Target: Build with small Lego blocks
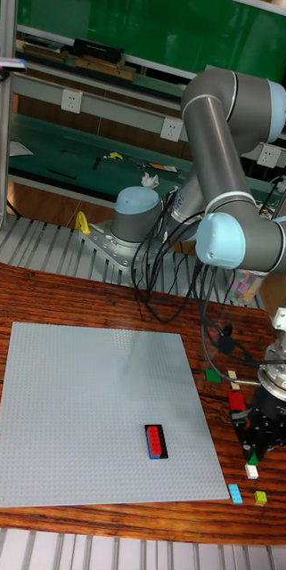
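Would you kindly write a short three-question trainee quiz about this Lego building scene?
1. True or false: the red block on the grey baseplate sits near the plate's right front part.
2. Where do the loose blocks lie? A) on the baseplate B) on the wooden table right of the baseplate C) on the back shelf
3. Fill in: the gripper hangs over the ___ blocks, not the baseplate.

Key
1. True.
2. B: the green block, light blue block and yellow-green block lie there.
3. Loose.
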You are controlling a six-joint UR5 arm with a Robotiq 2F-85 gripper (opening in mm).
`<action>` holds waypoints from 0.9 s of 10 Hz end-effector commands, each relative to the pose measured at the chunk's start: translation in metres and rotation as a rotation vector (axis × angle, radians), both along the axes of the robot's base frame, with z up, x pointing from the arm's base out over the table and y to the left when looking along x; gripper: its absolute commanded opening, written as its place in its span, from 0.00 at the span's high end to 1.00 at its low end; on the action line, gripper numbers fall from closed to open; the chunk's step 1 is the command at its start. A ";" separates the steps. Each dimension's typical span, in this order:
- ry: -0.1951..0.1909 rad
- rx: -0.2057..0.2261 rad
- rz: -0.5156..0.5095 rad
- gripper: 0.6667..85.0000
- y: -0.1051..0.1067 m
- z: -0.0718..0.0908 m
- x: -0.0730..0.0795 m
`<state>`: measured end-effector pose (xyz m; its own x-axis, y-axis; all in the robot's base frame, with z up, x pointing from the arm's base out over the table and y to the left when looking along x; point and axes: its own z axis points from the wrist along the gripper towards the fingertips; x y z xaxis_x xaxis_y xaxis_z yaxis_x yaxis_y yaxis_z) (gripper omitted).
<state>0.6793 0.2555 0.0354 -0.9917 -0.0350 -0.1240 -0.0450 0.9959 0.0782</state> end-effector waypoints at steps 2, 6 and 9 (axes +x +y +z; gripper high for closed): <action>-0.007 0.005 0.013 0.99 0.005 0.004 0.002; 0.054 -0.036 0.130 0.99 -0.003 0.002 -0.016; 0.060 -0.075 0.261 0.99 -0.027 0.001 -0.019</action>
<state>0.6638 0.2435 0.0356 -0.9747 -0.2126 -0.0688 -0.2147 0.9764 0.0250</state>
